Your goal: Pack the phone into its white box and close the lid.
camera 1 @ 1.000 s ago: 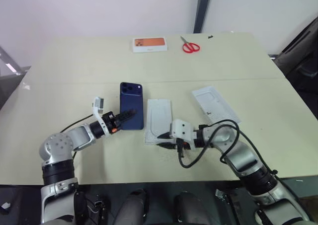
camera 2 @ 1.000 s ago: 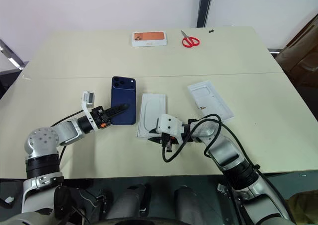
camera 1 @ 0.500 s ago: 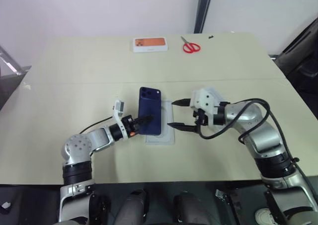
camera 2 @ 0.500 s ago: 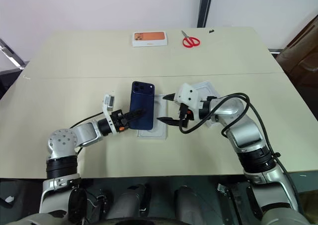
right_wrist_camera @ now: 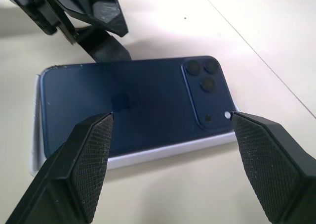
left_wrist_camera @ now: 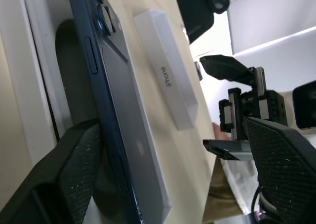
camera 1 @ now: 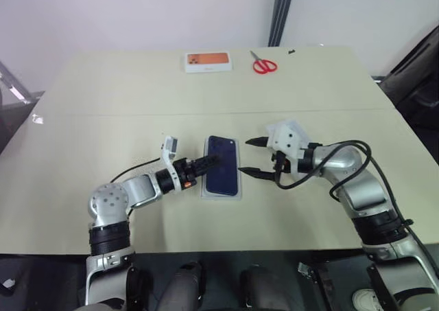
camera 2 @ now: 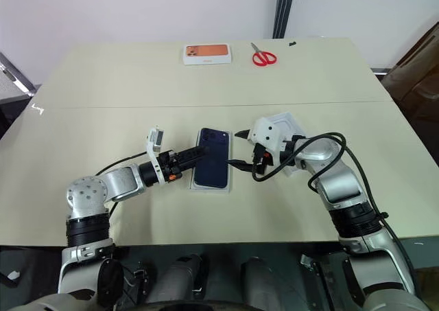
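Note:
The dark blue phone [camera 1: 223, 174] lies camera side up on the white box [right_wrist_camera: 123, 157] in the middle of the table. In the left wrist view it sits slightly tilted, one long edge against the box wall. My left gripper [camera 1: 212, 163] reaches in from the left at the phone's left edge. It is open, and one finger [left_wrist_camera: 64, 174] touches the phone's side. My right gripper [camera 1: 245, 156] hovers just right of the box, open and empty. The lid [left_wrist_camera: 168, 80] lies to the right of the phone, partly hidden under the right gripper.
An orange-printed white box [camera 1: 207, 61] and red scissors [camera 1: 263, 65] lie at the far edge of the beige table [camera 1: 103, 105]. A seam runs across the tabletop behind the work area. Black cables trail from both wrists.
The phone went from the table left of the white box, up and rightward, and now lies on the box. My left gripper opened. My right gripper opened and moved from the box's near end to its right side.

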